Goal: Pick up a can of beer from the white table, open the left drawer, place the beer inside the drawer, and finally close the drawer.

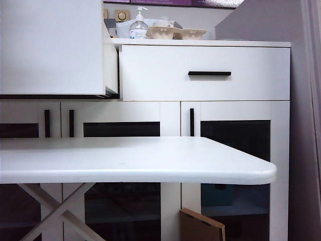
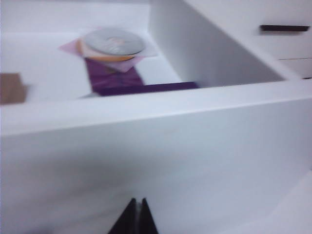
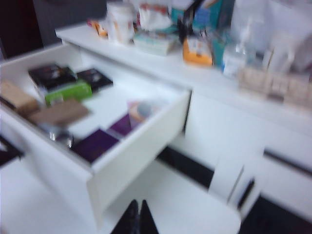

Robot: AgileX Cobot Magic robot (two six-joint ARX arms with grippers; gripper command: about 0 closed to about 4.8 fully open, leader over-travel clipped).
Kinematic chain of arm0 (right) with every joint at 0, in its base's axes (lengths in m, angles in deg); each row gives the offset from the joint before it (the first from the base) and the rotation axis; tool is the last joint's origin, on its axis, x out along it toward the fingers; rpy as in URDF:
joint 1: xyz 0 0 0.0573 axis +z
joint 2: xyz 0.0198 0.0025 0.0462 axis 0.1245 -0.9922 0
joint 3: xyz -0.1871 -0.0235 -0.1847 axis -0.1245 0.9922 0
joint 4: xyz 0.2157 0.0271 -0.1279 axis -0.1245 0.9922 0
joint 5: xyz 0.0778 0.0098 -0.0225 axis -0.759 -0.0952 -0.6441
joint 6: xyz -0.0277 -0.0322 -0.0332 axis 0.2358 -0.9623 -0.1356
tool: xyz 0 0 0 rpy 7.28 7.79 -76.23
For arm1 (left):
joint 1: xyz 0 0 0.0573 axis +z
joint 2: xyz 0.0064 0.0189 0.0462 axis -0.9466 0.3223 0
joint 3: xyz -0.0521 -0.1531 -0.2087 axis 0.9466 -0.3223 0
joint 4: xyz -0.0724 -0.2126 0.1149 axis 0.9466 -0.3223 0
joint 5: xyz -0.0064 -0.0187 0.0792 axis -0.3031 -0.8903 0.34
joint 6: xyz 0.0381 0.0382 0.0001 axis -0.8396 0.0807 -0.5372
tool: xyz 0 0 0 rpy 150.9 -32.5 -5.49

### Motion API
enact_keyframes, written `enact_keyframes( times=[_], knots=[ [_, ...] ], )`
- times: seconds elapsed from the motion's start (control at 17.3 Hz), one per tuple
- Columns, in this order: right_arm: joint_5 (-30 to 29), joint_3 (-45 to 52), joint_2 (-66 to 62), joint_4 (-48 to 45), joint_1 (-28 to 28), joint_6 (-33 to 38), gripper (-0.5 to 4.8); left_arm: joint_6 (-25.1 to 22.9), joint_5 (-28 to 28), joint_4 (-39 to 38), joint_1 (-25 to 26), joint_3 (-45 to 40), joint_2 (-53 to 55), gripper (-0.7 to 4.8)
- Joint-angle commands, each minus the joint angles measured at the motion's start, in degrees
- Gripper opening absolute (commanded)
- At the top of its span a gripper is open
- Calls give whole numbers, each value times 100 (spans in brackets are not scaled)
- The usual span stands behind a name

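Both grippers are sitting pinched shut and empty: the left gripper (image 2: pixel 137 217) facing the front panel of the open drawer (image 2: pixel 161 146), the right gripper (image 3: pixel 139 217) above the white table (image 3: pixel 185 209). Inside the drawer are lying a disc (image 2: pixel 113 41), purple packets (image 2: pixel 117 80) and boxes (image 3: pixel 68 90); the can of beer cannot be made out.

Blur hides the can of beer among the drawer (image 3: pixel 131 146) contents.

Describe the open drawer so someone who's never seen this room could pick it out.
Find the white cabinet behind the white table. Under its cluttered top are two wide drawers; the open drawer is the left one, pulled out toward the table. Its neighbour sits flush, showing a black bar handle.
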Motion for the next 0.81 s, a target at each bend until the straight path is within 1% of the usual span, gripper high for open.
enact_keyframes(
  times=[0.06,0.17,0.29,0.4,0.52,0.64,0.69,0.75,0.81],
  knots=[
    [-313,1259,175,-31,238,-7,-6,-26,208,243,-247,0,-11,-6],
    [-308,1652,205,-133,568,-153,-6,-22,302,247,-411,-2,17,-6],
    [-310,2011,205,-549,955,-219,-6,-22,538,256,-595,-17,48,-6],
    [-313,2492,203,-837,1032,-208,-6,-24,798,238,-793,-26,48,-6],
    [-597,3099,269,-839,1034,-205,-6,-24,813,254,-835,-26,46,-6],
    [-798,4096,656,-1530,1034,-177,-6,-2,813,249,-835,-26,46,-6],
    [-892,4666,916,-2035,1036,-42,-6,-4,815,249,-835,-26,46,-6],
    [-914,5495,1331,-2699,1036,146,-6,-4,815,251,-835,-26,46,-6],
    [-914,6028,1624,-3104,1038,201,-6,-2,815,254,-835,-26,44,-6]
  ],
)
